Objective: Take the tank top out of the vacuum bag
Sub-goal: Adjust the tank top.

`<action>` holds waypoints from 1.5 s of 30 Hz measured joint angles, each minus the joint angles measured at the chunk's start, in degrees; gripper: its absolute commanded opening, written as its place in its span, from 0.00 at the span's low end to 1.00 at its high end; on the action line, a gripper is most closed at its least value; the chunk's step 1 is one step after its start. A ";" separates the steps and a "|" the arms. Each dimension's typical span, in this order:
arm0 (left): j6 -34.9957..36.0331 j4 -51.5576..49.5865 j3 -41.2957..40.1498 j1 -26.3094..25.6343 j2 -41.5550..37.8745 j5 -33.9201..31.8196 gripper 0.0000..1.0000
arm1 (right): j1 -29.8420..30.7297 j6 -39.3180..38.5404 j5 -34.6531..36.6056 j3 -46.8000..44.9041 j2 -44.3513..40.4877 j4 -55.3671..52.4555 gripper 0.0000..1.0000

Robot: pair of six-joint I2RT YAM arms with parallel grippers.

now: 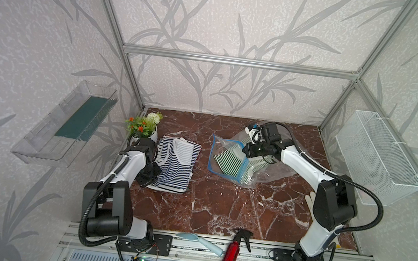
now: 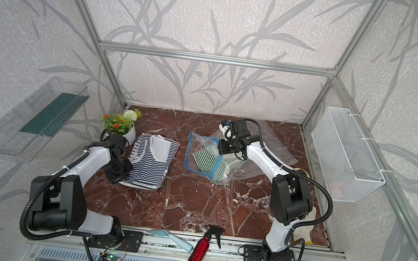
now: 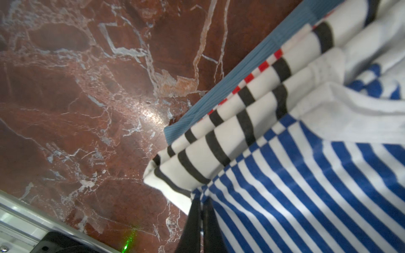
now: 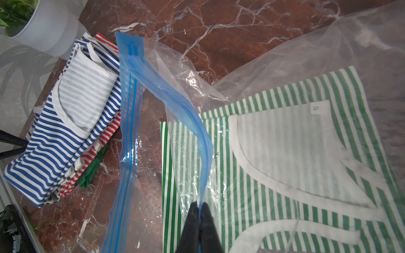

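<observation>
The vacuum bag (image 1: 273, 171) (image 2: 252, 166) lies crinkled at the middle right of the marble table, its blue zip strip (image 4: 129, 87) parted. My right gripper (image 1: 243, 151) (image 2: 220, 149) (image 4: 200, 206) is shut on the upper lip of that strip and holds the mouth up. A green-striped tank top (image 1: 228, 160) (image 2: 204, 157) (image 4: 285, 153) lies flat inside the bag. At the left, my left gripper (image 1: 152, 177) (image 2: 126, 172) (image 3: 201, 198) is shut on the near corner of a blue-striped top (image 3: 306, 186). That top lies uppermost on a pile of striped tops (image 1: 175, 159) (image 2: 152, 159).
A white flower pot (image 1: 145, 128) stands behind the pile. A red spray bottle (image 1: 230, 258) and a light blue brush (image 1: 199, 241) lie on the front rail. A wire basket (image 1: 377, 162) hangs on the right wall, a clear shelf (image 1: 65, 124) on the left wall.
</observation>
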 measured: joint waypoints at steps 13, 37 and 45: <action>-1.14 -6.75 10.08 -10.75 -4.02 -12.92 0.00 | 0.00 0.00 -0.22 0.00 0.07 0.00 0.00; -6.64 -10.84 5.92 -16.20 -4.92 -32.24 0.38 | 0.00 0.00 -0.83 0.76 0.92 -0.31 0.00; -1.88 -5.42 5.62 -17.84 -10.27 -23.80 0.36 | 0.00 0.00 -0.83 0.76 1.18 -0.42 0.00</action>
